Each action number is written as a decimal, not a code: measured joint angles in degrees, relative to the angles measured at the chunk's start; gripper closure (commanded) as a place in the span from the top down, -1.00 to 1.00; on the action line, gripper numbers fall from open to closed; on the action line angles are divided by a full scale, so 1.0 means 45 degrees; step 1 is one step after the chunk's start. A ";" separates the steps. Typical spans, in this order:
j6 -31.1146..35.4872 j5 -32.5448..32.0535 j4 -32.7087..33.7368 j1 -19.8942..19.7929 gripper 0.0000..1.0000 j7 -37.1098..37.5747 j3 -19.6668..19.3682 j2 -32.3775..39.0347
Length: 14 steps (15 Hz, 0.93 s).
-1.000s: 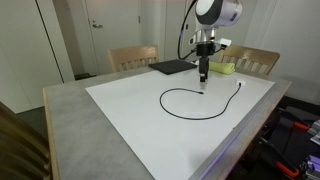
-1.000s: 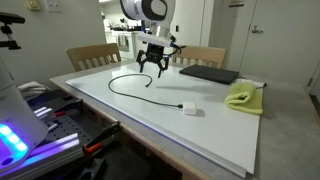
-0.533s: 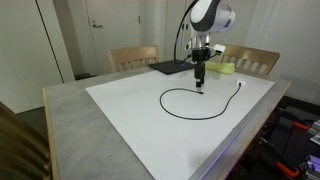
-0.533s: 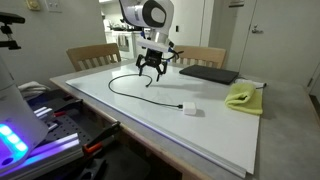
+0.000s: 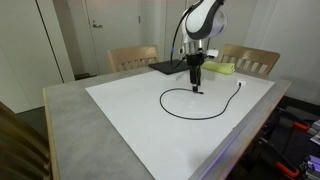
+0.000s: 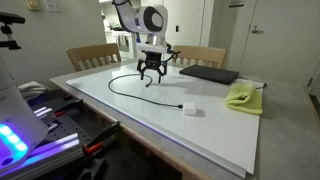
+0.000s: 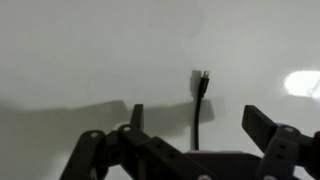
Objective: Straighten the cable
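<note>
The cable (image 5: 178, 112) is a thin black cord lying in an open loop on the white table top (image 5: 120, 110). In an exterior view the cable (image 6: 125, 92) ends in a small white plug (image 6: 188, 109) at the near side. My gripper (image 5: 197, 87) hangs just above the other end of the cord, also shown in an exterior view (image 6: 151, 79). In the wrist view the cable's dark tip (image 7: 201, 80) lies between my open fingers (image 7: 195, 125), and the cord runs down under the gripper body. Nothing is held.
A flat black pad (image 6: 208, 74) and a yellow cloth (image 6: 243, 96) lie on the table beyond the cord. Wooden chairs (image 5: 133, 57) stand at the far edge. Equipment with red parts (image 5: 295, 135) sits beside the table.
My gripper has shifted slightly along the table towards the cable's end and lowered a little. The cable has not moved.
</note>
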 measured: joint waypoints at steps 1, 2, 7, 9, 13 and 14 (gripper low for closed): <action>0.0000 -0.0080 0.0063 0.0048 1.00 0.0055 0.0000 0.0075; 0.0000 -0.0090 0.0105 0.0063 0.99 0.0062 0.0006 0.0131; 0.0004 -0.0057 0.0273 -0.0018 0.87 0.0062 0.0008 0.0355; 0.0003 -0.0017 0.0335 -0.0072 0.85 0.0062 0.0018 0.0443; -0.0002 -0.0009 0.0345 -0.0084 0.31 0.0062 0.0029 0.0444; -0.0002 -0.0026 0.0359 -0.0084 0.17 0.0062 0.0022 0.0439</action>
